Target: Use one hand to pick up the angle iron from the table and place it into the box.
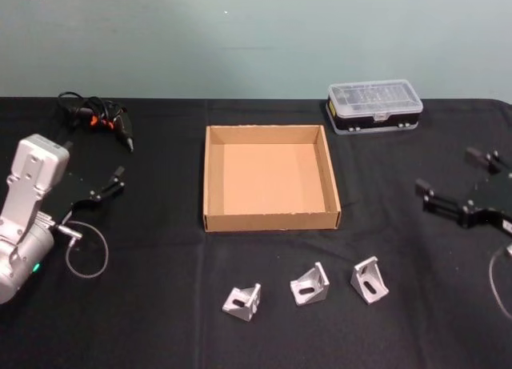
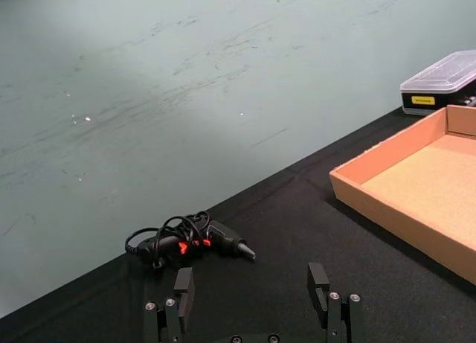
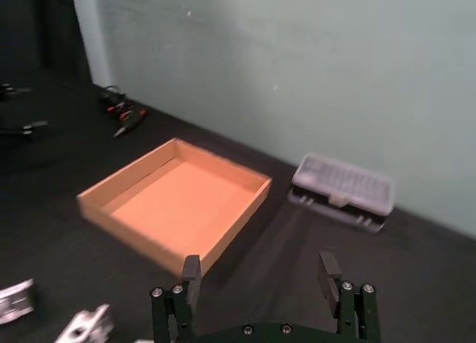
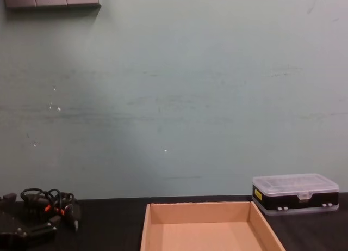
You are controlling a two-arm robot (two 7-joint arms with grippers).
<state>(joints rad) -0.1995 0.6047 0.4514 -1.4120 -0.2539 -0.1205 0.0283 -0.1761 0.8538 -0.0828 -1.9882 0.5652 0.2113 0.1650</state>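
Sitting near the middle of the matte black worktop [image 1: 160, 329], the box [image 1: 272, 221] is showing as a wide, shallow tray of tan cardboard, with low straight walls, a flat square floor and no lid. In front of it, nearer the robot, the left angle iron [image 1: 242, 302], the middle angle iron [image 1: 310, 284] and the right angle iron [image 1: 369, 279] are lying in a row on the bare cloth-like surface, apart from one another and from the box. Each is a small silver-grey metal bracket bent into an L, with a slotted face. The left end effector [image 1: 108, 185], black on a silver-grey arm [image 1: 24, 225], is hanging over the worktop's left side, well apart from the box, its fingers spread with nothing between them. The right end effector [image 1: 452, 170] is hanging over the right side, likewise spread wide and pinching nothing. Behind the box to the right, a small black case [image 1: 374, 106] with a clear plastic lid is resting, and at the far left a tangle of black cable [image 1: 96, 117] with orange marks is lying.
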